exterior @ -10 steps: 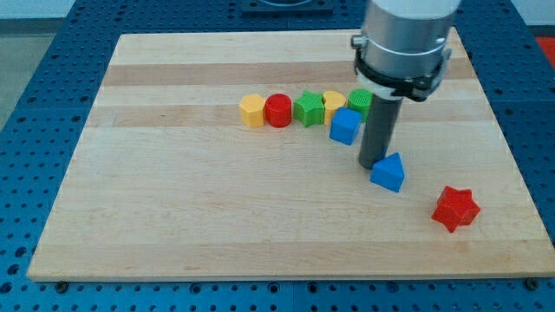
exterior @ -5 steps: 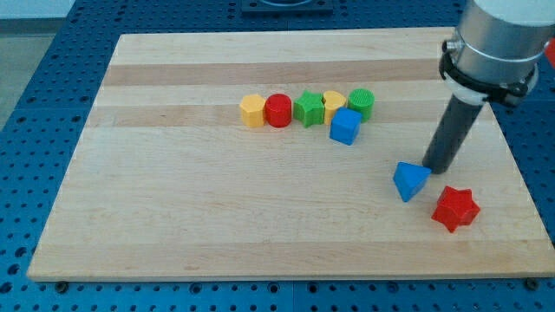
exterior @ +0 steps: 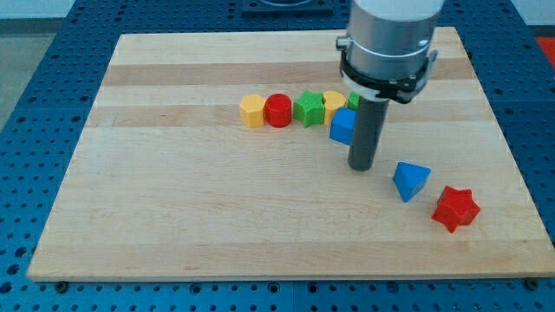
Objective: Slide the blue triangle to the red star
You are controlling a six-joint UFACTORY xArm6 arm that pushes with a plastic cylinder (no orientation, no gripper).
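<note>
The blue triangle (exterior: 410,180) lies on the wooden board at the view's right, just up and left of the red star (exterior: 456,209), with a small gap between them. My tip (exterior: 362,166) rests on the board left of the blue triangle, apart from it, and just below a blue cube (exterior: 342,126), which the rod partly hides.
A row of blocks sits above my tip: a yellow hexagon (exterior: 252,111), a red cylinder (exterior: 278,110), a green star (exterior: 308,108), a yellow block (exterior: 333,102), and a green block mostly hidden behind the rod. The board's right edge (exterior: 512,156) is near the red star.
The blue triangle slid right and down toward the red star, then stayed. My tip swung right above the triangle, then came back left and now stands left of it.
</note>
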